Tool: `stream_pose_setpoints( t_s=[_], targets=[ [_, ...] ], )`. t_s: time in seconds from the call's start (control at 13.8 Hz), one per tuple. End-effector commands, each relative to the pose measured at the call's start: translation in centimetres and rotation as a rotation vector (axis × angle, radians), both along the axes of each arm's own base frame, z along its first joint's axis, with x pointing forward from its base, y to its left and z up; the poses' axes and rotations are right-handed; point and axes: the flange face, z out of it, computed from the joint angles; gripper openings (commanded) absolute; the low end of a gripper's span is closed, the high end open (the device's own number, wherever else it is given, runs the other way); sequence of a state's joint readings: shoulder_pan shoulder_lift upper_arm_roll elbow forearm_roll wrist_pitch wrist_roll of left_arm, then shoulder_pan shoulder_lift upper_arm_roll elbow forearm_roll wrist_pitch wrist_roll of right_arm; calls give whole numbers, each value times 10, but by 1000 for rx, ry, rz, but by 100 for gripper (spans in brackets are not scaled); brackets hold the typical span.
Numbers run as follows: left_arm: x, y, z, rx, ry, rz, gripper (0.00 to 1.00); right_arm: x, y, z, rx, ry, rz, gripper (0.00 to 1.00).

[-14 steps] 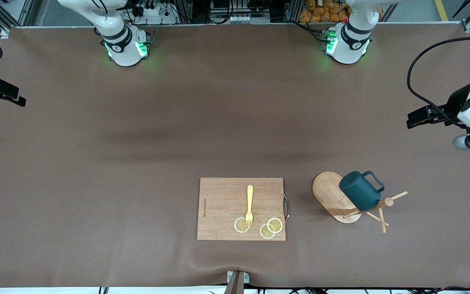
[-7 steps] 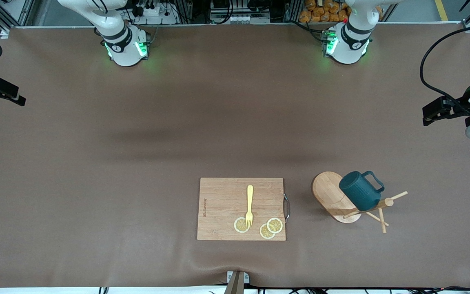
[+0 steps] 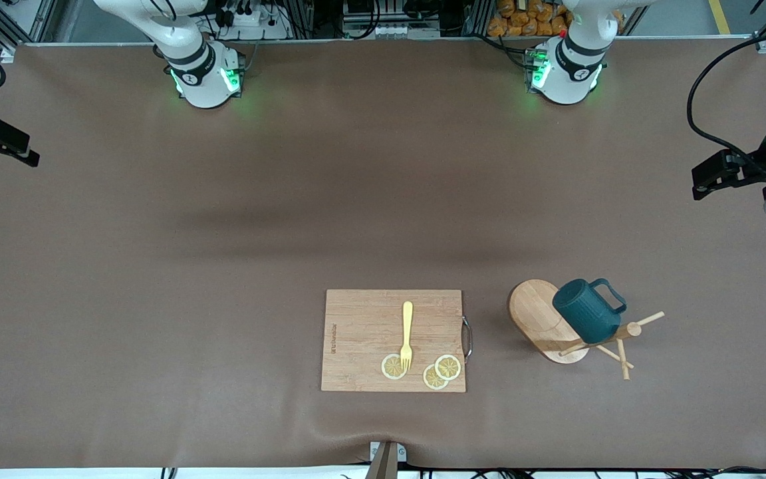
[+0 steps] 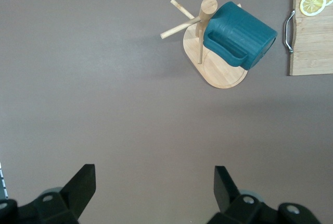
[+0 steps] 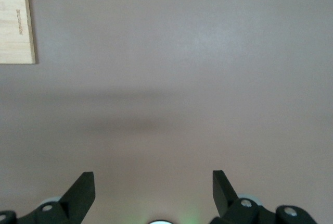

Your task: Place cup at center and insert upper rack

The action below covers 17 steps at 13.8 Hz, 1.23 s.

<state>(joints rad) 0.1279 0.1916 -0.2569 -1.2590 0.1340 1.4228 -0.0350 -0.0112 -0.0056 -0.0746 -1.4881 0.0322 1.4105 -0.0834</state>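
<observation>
The teal cup hangs tilted on the wooden rack, its mouth over an upper peg, so the peg carries it clear of the oval base; the rack stands toward the left arm's end of the bench, just beside the cutting board. On that board a yellow fork lies with its tines among three lemon slices, well out of the cup's way. The left hand hovers over the bare bench at its own end, fingers spread wide, and its wrist camera looks straight at cup and rack; my guess is it hangs there to keep them in sight. The right hand waits over the bench's other end, fingers likewise apart and holding nothing. The cup is not at the bench's centre; whether it hangs on the peg as a finished placing or as something to be taken down, I cannot tell.
</observation>
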Motion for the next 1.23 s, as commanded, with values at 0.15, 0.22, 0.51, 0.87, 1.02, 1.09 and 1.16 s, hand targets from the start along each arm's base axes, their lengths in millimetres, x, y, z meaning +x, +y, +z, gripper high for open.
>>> stream_pose_setpoints(
  t_s=[0.15,0.22,0.51,0.87,1.02,1.09,1.16],
  targets=[
    [-7,4,7,29,-11,-16,100,-13,-2,3,-8,44,-9,100],
    [-8,4,7,28,-10,-27,100,-14,-2,2,-7,58,-9,100],
    [-8,6,8,26,-12,-30,100,-15,-1,2,-8,60,-9,100],
    [-8,2,-14,26,53,-39,100,-18,-2,1,-7,84,-12,100],
    [-18,-3,-30,49,26,-53,100,-18,-2,1,-4,84,-13,100],
    [-27,5,-38,58,2,-43,100,-18,-2,1,-4,84,-13,100],
    [-34,3,-44,63,-2,-47,100,-18,-1,0,-2,85,-12,100]
  ],
)
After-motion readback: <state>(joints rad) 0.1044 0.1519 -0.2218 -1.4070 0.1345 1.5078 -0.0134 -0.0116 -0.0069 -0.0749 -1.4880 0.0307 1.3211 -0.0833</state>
